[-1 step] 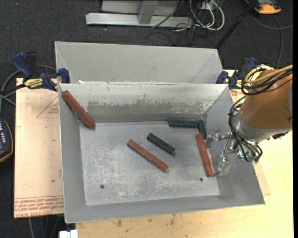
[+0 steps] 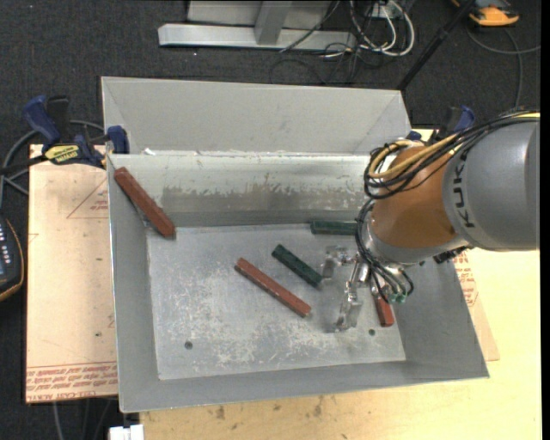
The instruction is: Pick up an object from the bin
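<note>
Grey sheet metal forms the bin (image 2: pixel 258 344), and five loose things lie in it: three red-brown and two dark green. One long red-brown bar (image 2: pixel 144 202) leans in the upper left corner, tilted against the wall. A second long red-brown bar (image 2: pixel 273 288) lies flat and slantwise at the middle of the floor. A short red-brown piece (image 2: pixel 384 312) lies at the lower right, partly hidden under the wrist. One dark green bar (image 2: pixel 296 265) lies just above the central bar's right end, and the other dark green bar (image 2: pixel 333 228) rests along the foot of the back wall.

The gripper (image 2: pixel 345 316) hangs low over bare floor at the lower right. It stands between the central bar's right end and the short red-brown piece, which is the thing nearest to it. How far it is open, and whether it has hold of anything, cannot be told. An orange cover (image 2: pixel 412 215) and looped cables wrap the wrist.

The bin's floor is scuffed with whitish scratches. Around it lies dark carpet (image 2: pixel 51 51), with loose cables (image 2: pixel 378 26) at the top of the frame.
</note>
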### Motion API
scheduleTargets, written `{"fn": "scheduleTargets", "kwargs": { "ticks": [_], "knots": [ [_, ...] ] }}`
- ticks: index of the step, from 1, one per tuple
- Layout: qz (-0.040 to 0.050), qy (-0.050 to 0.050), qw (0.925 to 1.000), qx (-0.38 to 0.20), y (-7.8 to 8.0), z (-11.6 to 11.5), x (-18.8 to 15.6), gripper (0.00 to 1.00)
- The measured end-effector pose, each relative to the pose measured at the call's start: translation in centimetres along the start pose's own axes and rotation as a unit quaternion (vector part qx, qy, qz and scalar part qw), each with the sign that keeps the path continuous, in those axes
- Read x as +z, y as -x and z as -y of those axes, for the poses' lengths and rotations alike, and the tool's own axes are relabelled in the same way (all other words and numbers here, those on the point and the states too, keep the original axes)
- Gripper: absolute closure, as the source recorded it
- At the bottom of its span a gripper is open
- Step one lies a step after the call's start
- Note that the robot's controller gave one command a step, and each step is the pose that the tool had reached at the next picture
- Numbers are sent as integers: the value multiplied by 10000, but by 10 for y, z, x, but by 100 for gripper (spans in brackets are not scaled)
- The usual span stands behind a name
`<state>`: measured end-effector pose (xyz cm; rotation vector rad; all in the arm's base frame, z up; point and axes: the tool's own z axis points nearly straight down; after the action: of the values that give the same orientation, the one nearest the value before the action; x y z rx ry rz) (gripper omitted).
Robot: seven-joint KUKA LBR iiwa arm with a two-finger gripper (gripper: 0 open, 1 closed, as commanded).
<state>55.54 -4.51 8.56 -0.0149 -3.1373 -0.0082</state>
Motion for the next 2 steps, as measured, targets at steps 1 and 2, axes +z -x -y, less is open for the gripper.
{"fn": "scheduleTargets", "kwargs": {
  "ticks": [1, 2],
  "knots": [
    [39, -5, 9997, 238, 15, -52, 1, 0],
    [36, -5, 9925, 1223, 26, -105, 2, 0]
  ]
}}
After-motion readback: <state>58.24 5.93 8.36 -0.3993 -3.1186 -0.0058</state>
